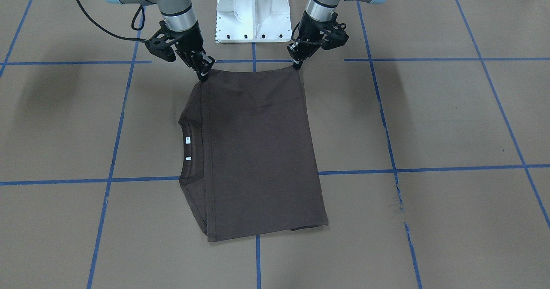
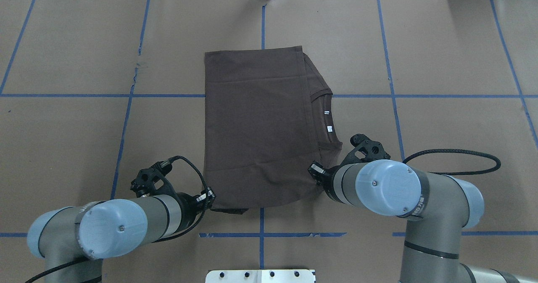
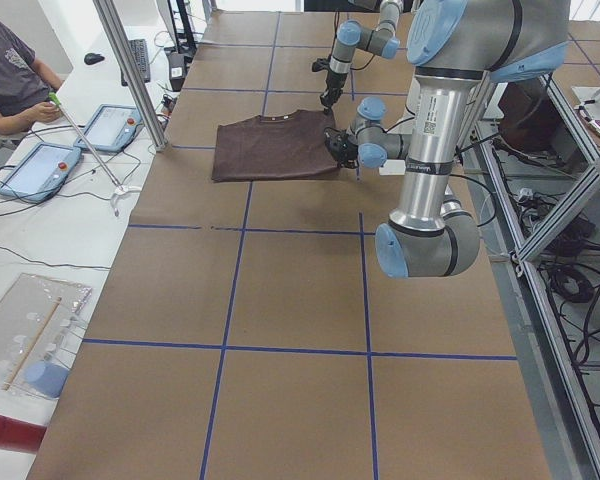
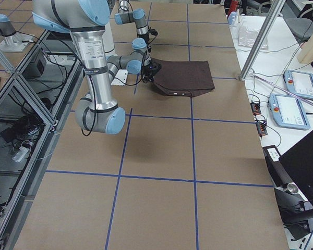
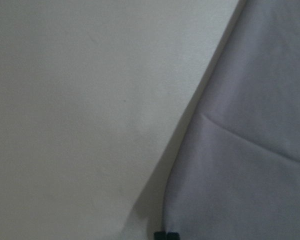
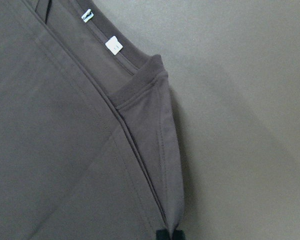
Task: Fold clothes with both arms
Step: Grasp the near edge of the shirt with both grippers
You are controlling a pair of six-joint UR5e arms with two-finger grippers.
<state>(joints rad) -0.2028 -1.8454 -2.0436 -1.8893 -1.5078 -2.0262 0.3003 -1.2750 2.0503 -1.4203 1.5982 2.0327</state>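
The clothes are one dark brown T-shirt [image 1: 258,151], folded into a rectangle on the brown table and seen from above as the T-shirt [image 2: 252,127]. Its ribbed collar [image 6: 140,85] and white neck tags [image 1: 187,140] show along the side toward my right arm. My left gripper [image 1: 296,65] is shut on the corner of the edge nearest the robot's base. My right gripper [image 1: 203,76] is shut on the other corner of that edge, next to the collar. The edge runs taut between them. In both wrist views only the fingertips show, with cloth pinched between them.
The white pedestal base [image 1: 252,14] stands just behind the held edge. Blue tape lines [image 1: 429,168] grid the table. A black cable [image 2: 462,161] loops beside my right arm. A seated person [image 3: 10,80] and tablets [image 3: 40,170] are beyond the table's far edge.
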